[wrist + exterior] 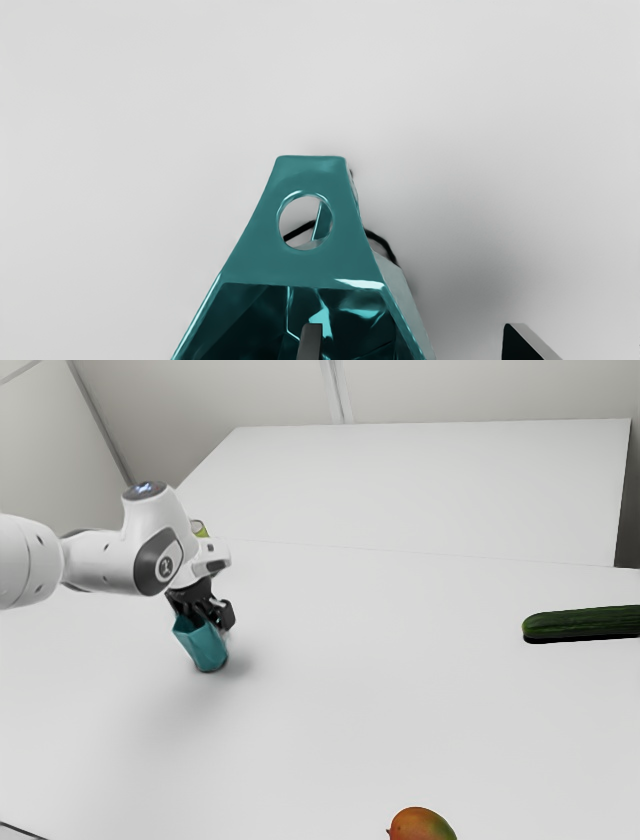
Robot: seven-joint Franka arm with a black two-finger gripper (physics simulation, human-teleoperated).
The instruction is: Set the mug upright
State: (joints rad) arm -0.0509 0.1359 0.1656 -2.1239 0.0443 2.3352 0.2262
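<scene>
Teal mug [203,648]: leans, mouth up toward the jaws; spread wide astride its wall [405,300], with one finger [310,345] inside, one outside; for a pinch, needs closing.

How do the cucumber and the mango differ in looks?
The cucumber is dark green nearly throughout, while the mango blends orange-red with green. The cucumber is long and slender; what shows of the mango is plump and rounded. Both have some green, and each runs past the exterior view's edge.
</scene>
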